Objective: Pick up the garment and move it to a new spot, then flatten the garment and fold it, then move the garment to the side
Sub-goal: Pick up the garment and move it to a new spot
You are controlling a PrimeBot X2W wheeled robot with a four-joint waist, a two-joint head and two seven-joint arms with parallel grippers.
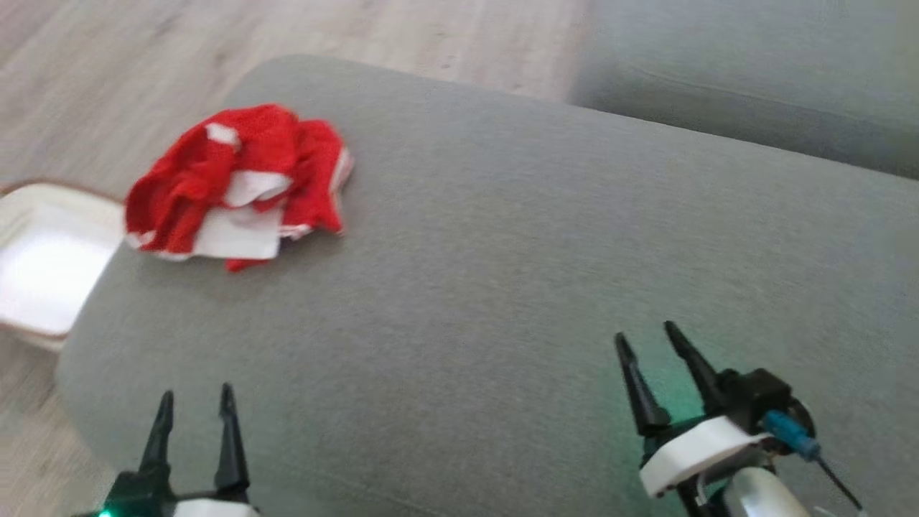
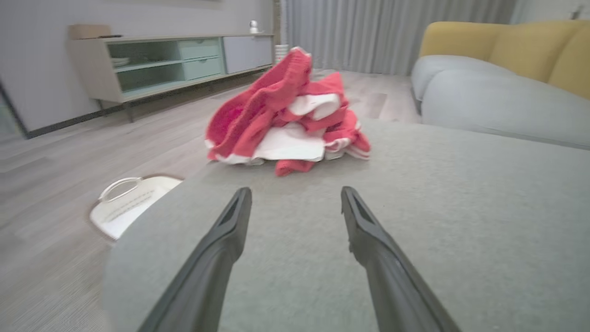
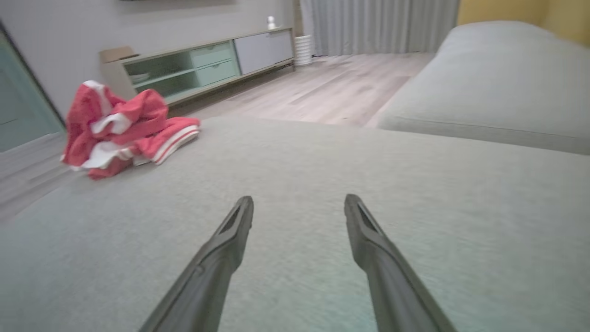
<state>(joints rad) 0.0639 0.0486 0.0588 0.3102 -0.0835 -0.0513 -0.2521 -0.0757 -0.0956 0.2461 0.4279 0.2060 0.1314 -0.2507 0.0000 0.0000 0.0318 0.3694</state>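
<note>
In the head view, the garment lies crumpled at the far left corner of the grey cushion, close to the edge above a white basket. The left gripper and right gripper hover at the near side, both wide open and empty. In the left wrist view the heap sits straight ahead, so this arm looks best placed: come in low and pinch a raised red fold. In the right wrist view the garment is far off to the left. Blur hides sleeves and collar, and the basket is cut off.
</note>
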